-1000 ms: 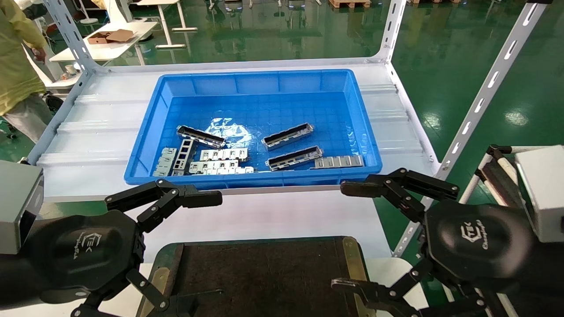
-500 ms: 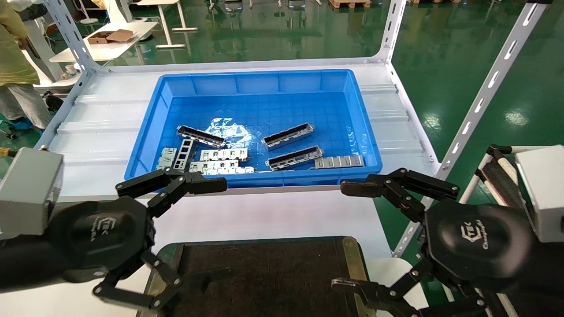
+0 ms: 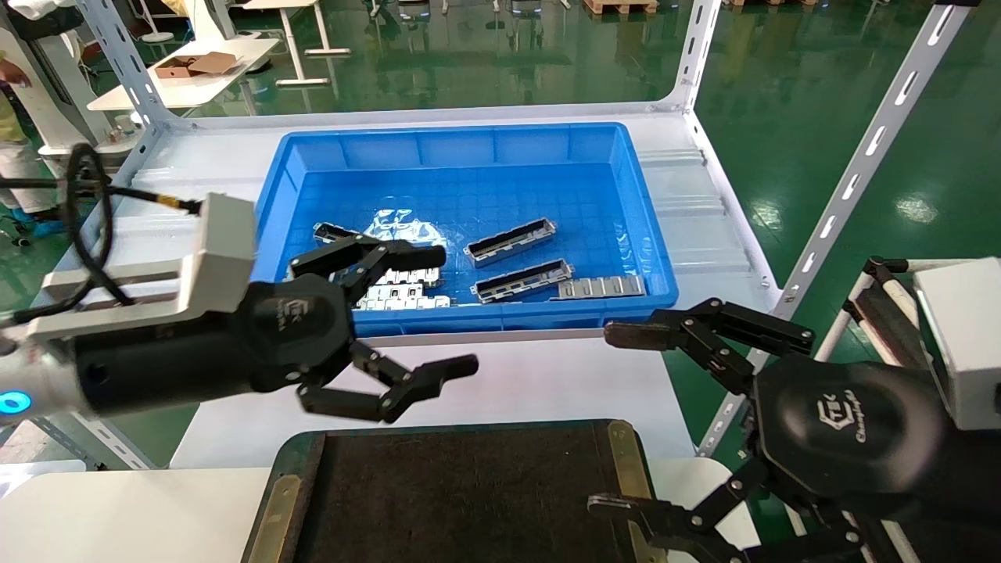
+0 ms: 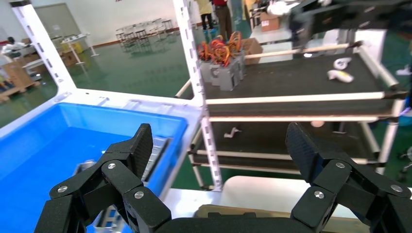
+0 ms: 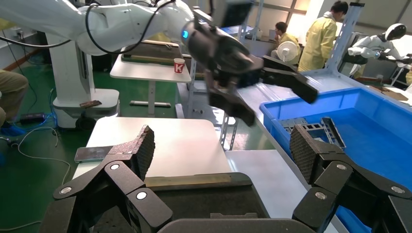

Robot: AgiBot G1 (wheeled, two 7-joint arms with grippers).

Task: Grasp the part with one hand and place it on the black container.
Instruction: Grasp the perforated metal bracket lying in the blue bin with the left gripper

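Left hand [image 3: 375, 320]: centre-left of frame, over near rim of blue bin [image 3: 266, 219]; fingers spread wide, holding nothing.
Right hand [image 3: 672, 422]: lower right, idle, fingers spread, empty.
Part [image 3: 522, 281]: mid-frame, lying in bin, untouched.
Black container [image 3: 461, 493]: bottom centre, bare.
Risk: fingers catching neighbouring slotted plates [image 3: 600, 287] or bin wall; narrow channel slipping from grasp.

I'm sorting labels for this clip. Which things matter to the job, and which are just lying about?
Job:
- left hand, open, over the bin's near edge
- channel bar
- black container

Lying about:
- flat plates
- blue bin
- right hand, open, parked
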